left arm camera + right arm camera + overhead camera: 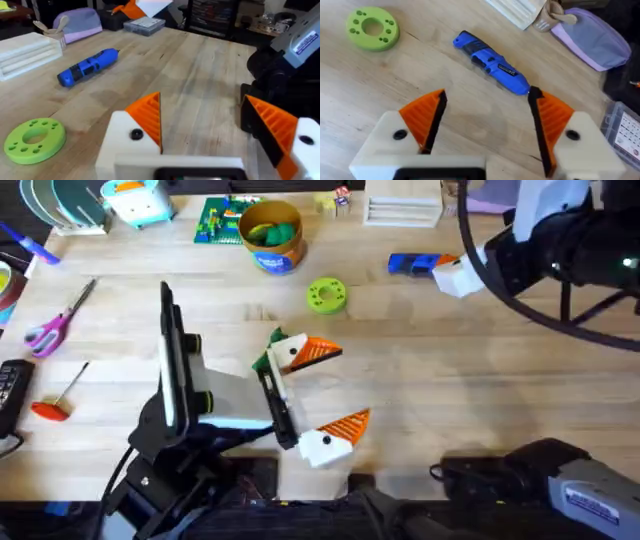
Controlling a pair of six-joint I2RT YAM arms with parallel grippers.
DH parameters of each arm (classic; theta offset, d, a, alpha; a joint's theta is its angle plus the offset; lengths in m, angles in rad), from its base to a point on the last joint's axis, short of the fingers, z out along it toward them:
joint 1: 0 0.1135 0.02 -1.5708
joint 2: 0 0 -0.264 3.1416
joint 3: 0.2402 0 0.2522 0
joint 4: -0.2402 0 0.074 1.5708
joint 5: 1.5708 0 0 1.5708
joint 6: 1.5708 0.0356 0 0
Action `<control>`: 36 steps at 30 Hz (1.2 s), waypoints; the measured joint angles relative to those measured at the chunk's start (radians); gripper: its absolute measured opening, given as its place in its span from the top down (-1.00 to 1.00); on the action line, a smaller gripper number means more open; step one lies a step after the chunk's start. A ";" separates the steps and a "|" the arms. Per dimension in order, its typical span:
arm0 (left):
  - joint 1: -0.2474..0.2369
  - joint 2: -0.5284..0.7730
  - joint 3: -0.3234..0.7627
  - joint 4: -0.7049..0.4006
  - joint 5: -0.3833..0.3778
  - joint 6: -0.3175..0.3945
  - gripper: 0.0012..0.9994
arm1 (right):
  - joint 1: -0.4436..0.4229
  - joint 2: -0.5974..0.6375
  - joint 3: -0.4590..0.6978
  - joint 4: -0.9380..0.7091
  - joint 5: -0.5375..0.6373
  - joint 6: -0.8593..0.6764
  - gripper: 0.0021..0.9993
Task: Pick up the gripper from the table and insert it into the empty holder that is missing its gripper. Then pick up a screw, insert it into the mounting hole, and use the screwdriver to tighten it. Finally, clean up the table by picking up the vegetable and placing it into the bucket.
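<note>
The left gripper (318,400) hangs mid-table with jaws spread, its far finger over the vegetable (272,340). The right gripper (487,125) hovers near the far right edge, jaws spread and empty, just short of the blue screwdriver (491,62). Bare wood lies between the arms. One bucket (271,236) stands at the far edge, one green ring (326,295) near it.

Black jointed links and dark cables are seen on both arms; the left gripper (318,395) and right gripper (487,127) are built of white blocks, orange ribbed pads and dark round screws.
</note>
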 joint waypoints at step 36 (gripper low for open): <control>0.000 0.849 0.956 -1.041 -0.736 -0.018 -0.98 | 0.000 0.000 0.000 -0.055 0.000 0.003 -0.98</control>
